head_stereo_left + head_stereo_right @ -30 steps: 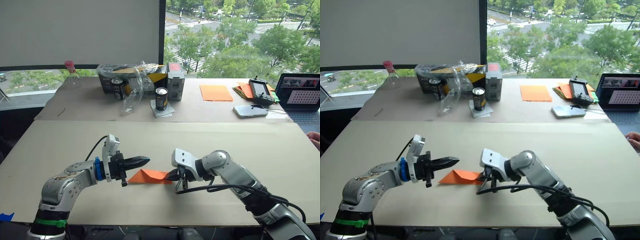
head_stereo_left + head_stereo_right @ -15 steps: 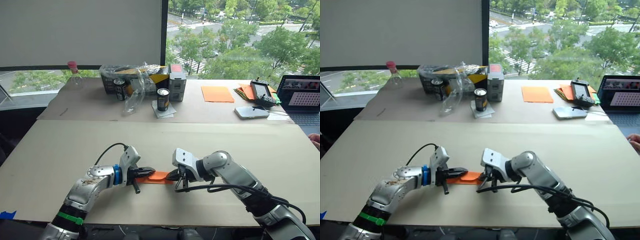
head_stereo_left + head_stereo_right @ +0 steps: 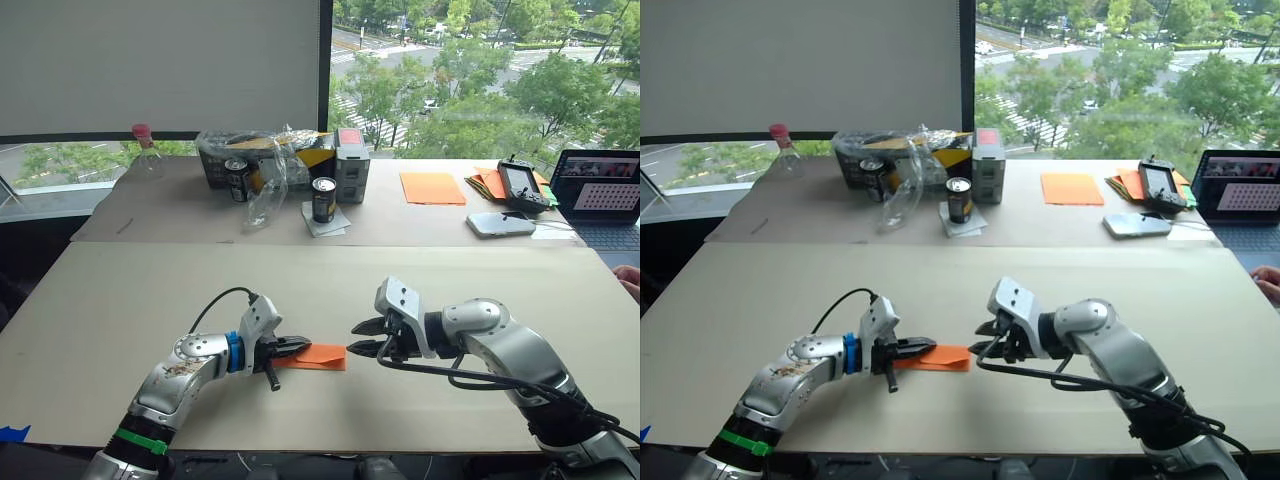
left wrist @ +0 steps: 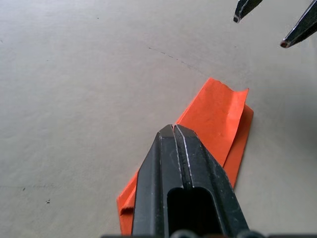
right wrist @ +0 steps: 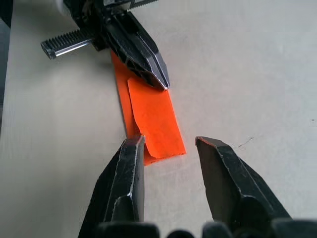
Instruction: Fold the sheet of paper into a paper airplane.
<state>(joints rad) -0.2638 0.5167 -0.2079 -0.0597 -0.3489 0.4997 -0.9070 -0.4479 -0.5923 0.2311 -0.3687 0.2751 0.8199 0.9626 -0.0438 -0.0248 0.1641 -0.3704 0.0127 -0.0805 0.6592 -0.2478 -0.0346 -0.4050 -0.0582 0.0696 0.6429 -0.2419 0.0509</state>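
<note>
**Grippers at either end of one folded orange strip**

Left gripper [image 3: 296,347] has its two fingers pressed together on the near end of the paper airplane [image 3: 320,356], a single layered orange strip lying flat on the worktop [image 3: 150,290]. Right gripper [image 3: 366,336] hangs just past the strip's other end, its two fingers spread apart with nothing between them, clear of the paper. On the far worktop stand two cans [image 3: 322,198], one paler orange sheet [image 3: 432,186] and one stack of mixed-colour papers [image 3: 487,180].
</note>
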